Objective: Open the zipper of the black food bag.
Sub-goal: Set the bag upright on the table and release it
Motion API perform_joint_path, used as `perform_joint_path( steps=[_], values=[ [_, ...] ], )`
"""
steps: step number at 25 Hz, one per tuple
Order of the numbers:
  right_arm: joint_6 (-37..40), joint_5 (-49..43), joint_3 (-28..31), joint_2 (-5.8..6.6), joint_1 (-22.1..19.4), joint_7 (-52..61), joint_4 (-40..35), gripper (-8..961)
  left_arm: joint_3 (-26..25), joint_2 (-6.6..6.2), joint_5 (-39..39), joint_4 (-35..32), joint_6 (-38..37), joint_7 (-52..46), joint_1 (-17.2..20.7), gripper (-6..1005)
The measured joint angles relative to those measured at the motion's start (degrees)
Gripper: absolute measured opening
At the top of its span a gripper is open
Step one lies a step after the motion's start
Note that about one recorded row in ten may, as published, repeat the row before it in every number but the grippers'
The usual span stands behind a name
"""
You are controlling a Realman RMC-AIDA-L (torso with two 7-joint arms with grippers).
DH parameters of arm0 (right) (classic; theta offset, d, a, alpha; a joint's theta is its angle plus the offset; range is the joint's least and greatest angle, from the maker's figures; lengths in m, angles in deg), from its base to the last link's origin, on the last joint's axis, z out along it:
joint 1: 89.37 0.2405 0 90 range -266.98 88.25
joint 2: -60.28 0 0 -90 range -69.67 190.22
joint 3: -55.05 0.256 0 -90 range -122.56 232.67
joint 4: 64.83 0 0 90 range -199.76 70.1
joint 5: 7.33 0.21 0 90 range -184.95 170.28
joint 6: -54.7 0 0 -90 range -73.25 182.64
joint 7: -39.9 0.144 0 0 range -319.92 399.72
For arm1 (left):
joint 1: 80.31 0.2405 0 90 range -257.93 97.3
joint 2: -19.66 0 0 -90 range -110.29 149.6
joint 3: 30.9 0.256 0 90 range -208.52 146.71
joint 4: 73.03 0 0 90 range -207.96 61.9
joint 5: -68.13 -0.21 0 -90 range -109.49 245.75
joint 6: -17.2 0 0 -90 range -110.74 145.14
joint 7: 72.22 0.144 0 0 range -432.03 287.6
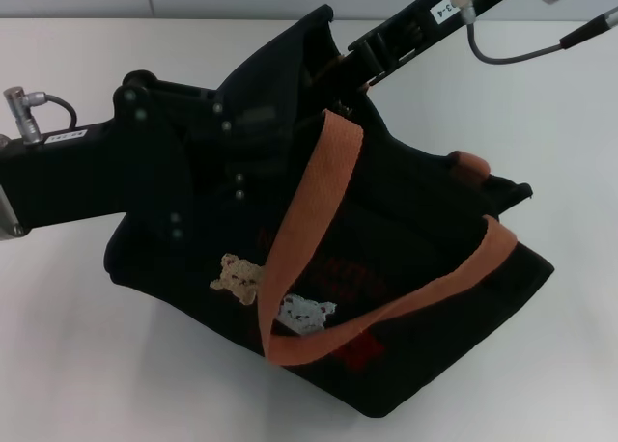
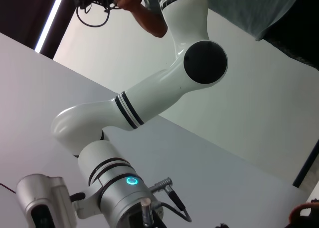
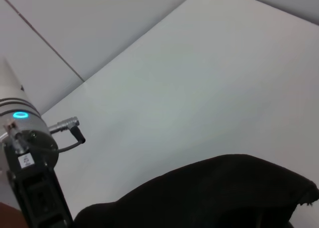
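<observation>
The black food bag (image 1: 425, 230) lies tilted in the middle of the white table, with its orange-brown handles (image 1: 319, 191) draped across its front. A tan bear (image 1: 239, 276) and a white bear (image 1: 307, 315) show on that side, next to red lettering. My left gripper (image 1: 227, 124) comes in from the left and is shut on the bag's raised upper left end, black against black. My right gripper (image 1: 352, 70) reaches down from the upper right to the bag's top edge, where the zipper is hidden among folds. A fold of the bag (image 3: 214, 193) shows in the right wrist view.
The white table (image 1: 87, 365) stretches around the bag on all sides. The left wrist view shows my right arm (image 2: 149, 98) and a person's hand (image 2: 134, 1) far behind it. The right wrist view shows my left arm's wrist (image 3: 30, 153).
</observation>
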Motion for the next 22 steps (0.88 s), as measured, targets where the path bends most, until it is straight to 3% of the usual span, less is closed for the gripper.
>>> perform_joint_path(
  steps=[13, 22],
  values=[
    [0.12, 7.56, 3.77, 0.10, -4.55, -6.70, -0.70, 187, -0.01, 0.00, 0.80, 0.48, -0.01, 0.02, -0.02, 195],
    [0.42, 9.31, 4.88, 0.39, -6.99, -9.07, -0.16, 28, -0.01, 0.00, 0.93, 0.52, 0.17, 0.02, 0.00, 195]
  ],
)
